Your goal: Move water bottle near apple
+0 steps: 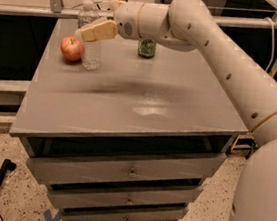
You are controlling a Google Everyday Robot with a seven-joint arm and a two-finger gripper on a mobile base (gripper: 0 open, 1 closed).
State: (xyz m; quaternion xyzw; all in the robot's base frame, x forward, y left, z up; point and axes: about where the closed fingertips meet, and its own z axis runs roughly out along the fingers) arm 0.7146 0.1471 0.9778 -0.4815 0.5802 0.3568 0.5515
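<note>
Water bottle [91, 56] standing upright far left on table [145, 98], just right of apple [72, 49]; gripper [96, 26] hovering against it, grip state: cannot tell.

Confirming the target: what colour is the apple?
The apple is red with yellowish patches, clearest in the camera view; the gripper is at the water bottle beside it.

Soft light from above: pale glare on the tabletop [190, 96], dark shadow streak under the arm [216, 51], gripper [94, 25] hanging back-left.
</note>
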